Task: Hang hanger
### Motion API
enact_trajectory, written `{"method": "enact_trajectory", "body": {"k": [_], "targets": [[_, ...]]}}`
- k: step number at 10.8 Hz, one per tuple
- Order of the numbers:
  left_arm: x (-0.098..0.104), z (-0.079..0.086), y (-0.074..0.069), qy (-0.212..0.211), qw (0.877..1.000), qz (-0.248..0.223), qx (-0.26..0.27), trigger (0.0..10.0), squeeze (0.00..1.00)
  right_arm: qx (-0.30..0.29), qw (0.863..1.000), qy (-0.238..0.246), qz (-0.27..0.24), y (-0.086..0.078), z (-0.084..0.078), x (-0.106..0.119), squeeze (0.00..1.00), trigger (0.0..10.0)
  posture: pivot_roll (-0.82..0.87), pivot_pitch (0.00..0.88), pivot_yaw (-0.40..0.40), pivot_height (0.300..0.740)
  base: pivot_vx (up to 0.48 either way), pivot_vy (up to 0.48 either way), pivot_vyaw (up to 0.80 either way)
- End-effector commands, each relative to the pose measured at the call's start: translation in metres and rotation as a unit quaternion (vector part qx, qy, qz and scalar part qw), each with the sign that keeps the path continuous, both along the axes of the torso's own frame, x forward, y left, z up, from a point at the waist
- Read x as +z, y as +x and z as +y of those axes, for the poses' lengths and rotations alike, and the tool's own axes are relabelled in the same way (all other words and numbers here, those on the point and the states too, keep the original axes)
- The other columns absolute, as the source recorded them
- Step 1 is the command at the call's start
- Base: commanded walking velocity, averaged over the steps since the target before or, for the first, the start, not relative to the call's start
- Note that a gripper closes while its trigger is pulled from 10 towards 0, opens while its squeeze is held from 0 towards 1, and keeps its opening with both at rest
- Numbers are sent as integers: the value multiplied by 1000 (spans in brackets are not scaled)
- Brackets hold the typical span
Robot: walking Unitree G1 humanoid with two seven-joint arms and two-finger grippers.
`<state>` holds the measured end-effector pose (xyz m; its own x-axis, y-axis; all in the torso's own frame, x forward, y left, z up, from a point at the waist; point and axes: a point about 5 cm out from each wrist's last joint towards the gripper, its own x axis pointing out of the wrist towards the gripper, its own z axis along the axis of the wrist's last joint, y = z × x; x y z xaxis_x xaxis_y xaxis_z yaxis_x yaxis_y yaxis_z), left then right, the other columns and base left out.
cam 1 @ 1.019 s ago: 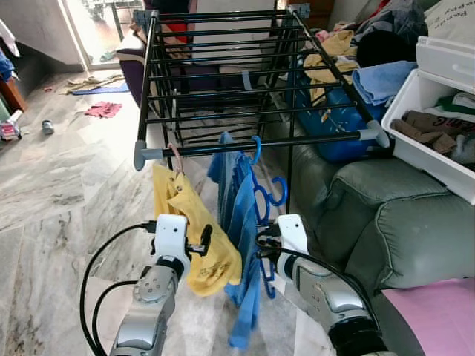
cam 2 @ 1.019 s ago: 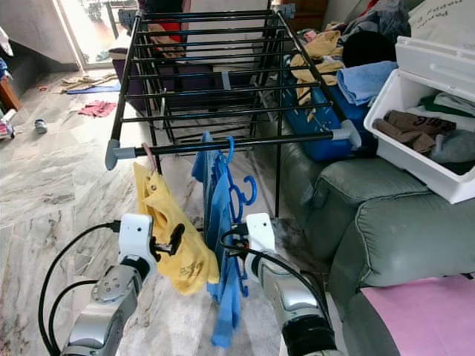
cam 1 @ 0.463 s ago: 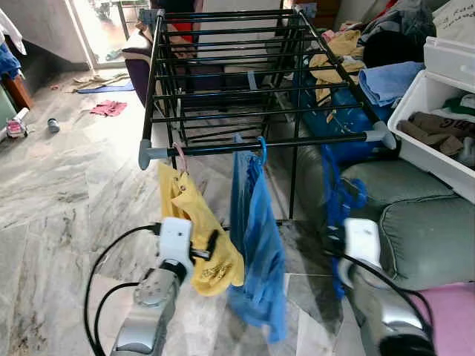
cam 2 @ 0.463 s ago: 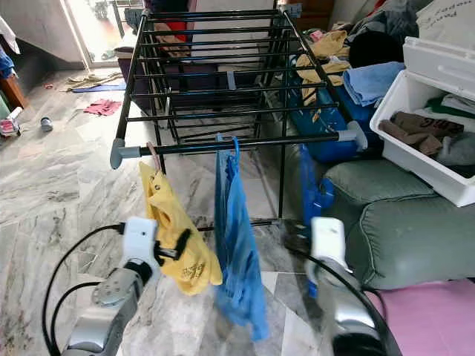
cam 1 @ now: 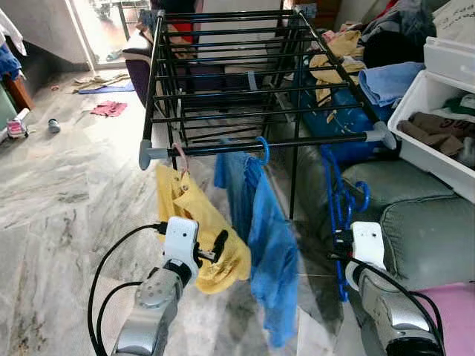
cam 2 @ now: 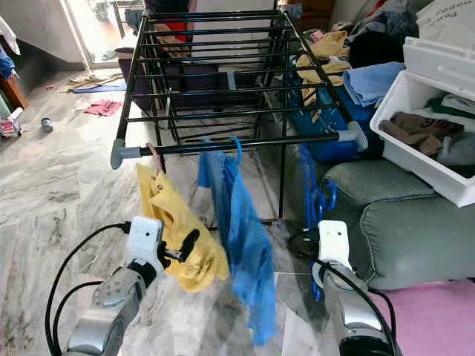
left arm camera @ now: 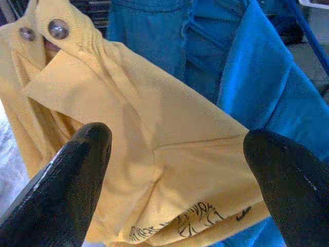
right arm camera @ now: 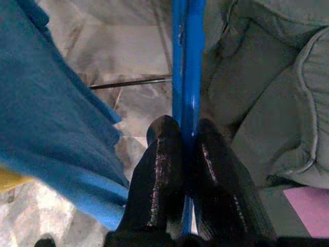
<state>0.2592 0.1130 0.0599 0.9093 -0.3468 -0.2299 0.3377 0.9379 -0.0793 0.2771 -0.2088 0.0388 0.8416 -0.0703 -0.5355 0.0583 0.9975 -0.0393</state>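
Note:
A black drying rack [cam 1: 297, 141] stands ahead. From its front rail hang a yellow garment [cam 1: 197, 222] on a pink hook and a blue garment [cam 1: 267, 230] on a blue hanger hook [cam 1: 261, 148]. My left gripper [cam 1: 215, 248] is open just in front of the yellow garment [left arm camera: 169, 128], one finger on each side of it. My right gripper [right arm camera: 186, 128] is shut on a bundle of blue hangers [cam 1: 334, 196], held upright to the right of the blue garment, in front of the sofa. The hangers' blue shaft [right arm camera: 187, 62] runs between the pressed fingers.
A grey sofa [cam 1: 423, 222] is close on the right, with a white bin of clothes [cam 1: 438, 104] on it and piled laundry behind. A blue bag [cam 1: 334, 126] sits under the rack's right end. Marble floor [cam 1: 59, 193] with scattered items lies to the left.
My right gripper has carried the blue hangers rightward, away from the blue garment, which now swings loose on the rail. The left gripper stays by the yellow garment.

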Motion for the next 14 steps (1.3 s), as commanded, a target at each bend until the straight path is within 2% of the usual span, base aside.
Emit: {"method": "enact_trajectory", "body": {"k": [1, 3, 6, 8, 10, 14], "targets": [[5, 0, 0, -3, 1000, -8, -3, 10000, 0, 6, 1000, -7, -21, 4, -2, 10, 0, 10000, -11, 0, 3, 740, 300, 0, 0], [5, 0, -1, -4, 1000, -8, -5, 10000, 0, 2, 1000, -9, -27, 6, -6, 13, 0, 10000, -14, 0, 2, 740, 317, 0, -400], [4, -1, -1, -4, 1000, -7, -8, 10000, 0, 9, 999, -11, -29, 7, -7, 15, 0, 10000, -15, 0, 3, 740, 337, 0, 0], [4, -1, -1, -3, 1000, -5, -6, 10000, 0, 69, 997, -9, -27, 9, 2, 17, 0, 10000, -16, 0, 3, 740, 324, 0, 0], [3, -1, 0, -4, 1000, -5, -3, 10000, 0, 80, 996, -6, -30, 10, 6, 18, 0, 10000, -15, 0, 0, 740, 291, 247, 619], [1, 1, -1, 0, 1000, 2, 6, 10000, 0, 97, 995, -11, -31, 9, 8, 19, 0, 10000, -16, 0, -2, 740, 0, 0, 0]]}}
